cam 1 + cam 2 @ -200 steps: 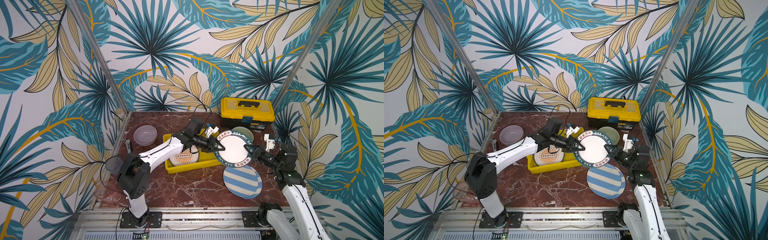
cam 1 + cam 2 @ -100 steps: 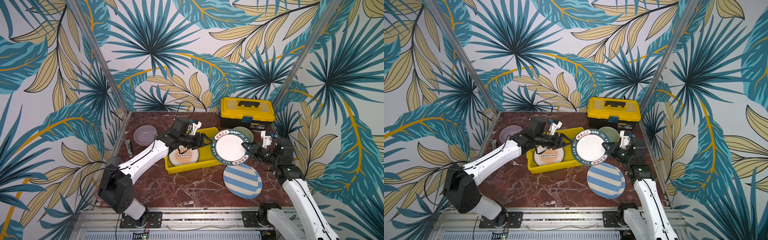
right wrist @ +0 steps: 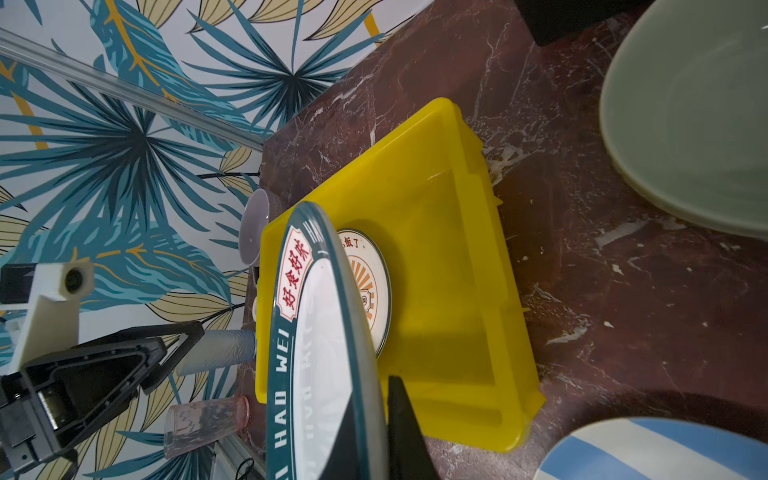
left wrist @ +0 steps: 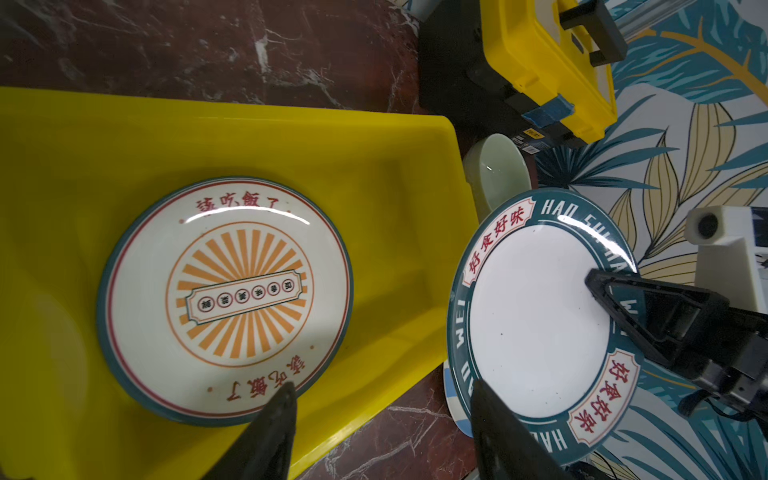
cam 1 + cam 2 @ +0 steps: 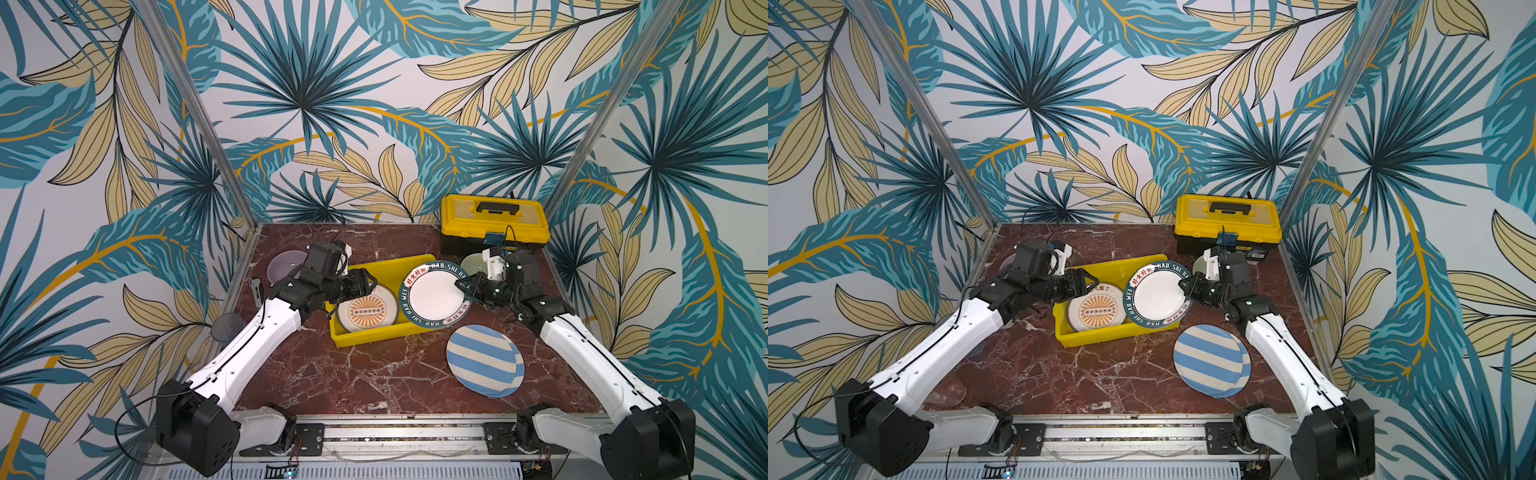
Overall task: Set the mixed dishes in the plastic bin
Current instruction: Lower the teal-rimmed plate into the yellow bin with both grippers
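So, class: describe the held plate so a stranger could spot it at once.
Find the yellow bin mid-table. Over its right end the right pincer grips a tilted plate. Its dark teal lettered rim and plain white centre differ from the sunburst plate and striped plate.

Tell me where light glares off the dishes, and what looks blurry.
Left wrist view: white glare streaks the orange sunburst plate and the lettered-rim plate, and the left gripper looms dark and soft; right wrist view: the pale green bowl looks soft, and shadow covers part of the yellow bin; both top views: evenly lit, crisp.
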Available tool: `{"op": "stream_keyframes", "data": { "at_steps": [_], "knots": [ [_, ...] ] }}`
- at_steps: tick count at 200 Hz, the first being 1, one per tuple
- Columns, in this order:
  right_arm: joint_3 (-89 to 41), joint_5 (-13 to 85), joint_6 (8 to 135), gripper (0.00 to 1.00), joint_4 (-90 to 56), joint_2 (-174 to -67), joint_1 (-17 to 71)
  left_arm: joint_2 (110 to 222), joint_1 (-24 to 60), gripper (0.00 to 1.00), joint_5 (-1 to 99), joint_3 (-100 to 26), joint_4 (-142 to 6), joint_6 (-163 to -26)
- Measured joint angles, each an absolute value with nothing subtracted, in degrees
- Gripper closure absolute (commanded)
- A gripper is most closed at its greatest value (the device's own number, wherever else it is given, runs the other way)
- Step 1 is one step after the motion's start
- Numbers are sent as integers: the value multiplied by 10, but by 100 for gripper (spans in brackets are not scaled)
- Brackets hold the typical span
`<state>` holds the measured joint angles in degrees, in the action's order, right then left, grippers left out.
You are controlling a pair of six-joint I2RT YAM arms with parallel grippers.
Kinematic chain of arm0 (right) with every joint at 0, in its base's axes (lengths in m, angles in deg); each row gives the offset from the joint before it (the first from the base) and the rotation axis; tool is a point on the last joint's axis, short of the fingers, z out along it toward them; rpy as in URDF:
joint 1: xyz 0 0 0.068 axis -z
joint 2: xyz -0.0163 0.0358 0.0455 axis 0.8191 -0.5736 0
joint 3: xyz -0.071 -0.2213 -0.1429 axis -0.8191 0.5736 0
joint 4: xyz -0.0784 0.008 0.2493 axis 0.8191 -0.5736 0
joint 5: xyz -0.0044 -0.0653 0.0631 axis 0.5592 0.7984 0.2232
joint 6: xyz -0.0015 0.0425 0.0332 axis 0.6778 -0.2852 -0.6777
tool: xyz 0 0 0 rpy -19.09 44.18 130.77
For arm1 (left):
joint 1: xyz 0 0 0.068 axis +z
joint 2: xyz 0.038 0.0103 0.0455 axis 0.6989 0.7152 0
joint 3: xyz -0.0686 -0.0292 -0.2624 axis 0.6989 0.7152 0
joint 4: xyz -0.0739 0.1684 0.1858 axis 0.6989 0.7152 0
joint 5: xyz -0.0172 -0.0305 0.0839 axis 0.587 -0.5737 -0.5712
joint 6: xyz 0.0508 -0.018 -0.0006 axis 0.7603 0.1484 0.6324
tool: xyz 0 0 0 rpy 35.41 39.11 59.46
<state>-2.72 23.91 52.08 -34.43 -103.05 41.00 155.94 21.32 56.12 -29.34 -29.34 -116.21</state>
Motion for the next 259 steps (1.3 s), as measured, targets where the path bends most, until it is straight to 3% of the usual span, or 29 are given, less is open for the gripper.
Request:
{"op": "stream_keyframes", "data": {
  "at_steps": [118,259],
  "knots": [
    [-206,265,531,100,-258,-1333,274,1510,254,38,483,-223,-247,-1163],
    [-232,225,518,100,-179,-1459,235,1529,275,39,459,-193,-236,-1164]
  ]
}}
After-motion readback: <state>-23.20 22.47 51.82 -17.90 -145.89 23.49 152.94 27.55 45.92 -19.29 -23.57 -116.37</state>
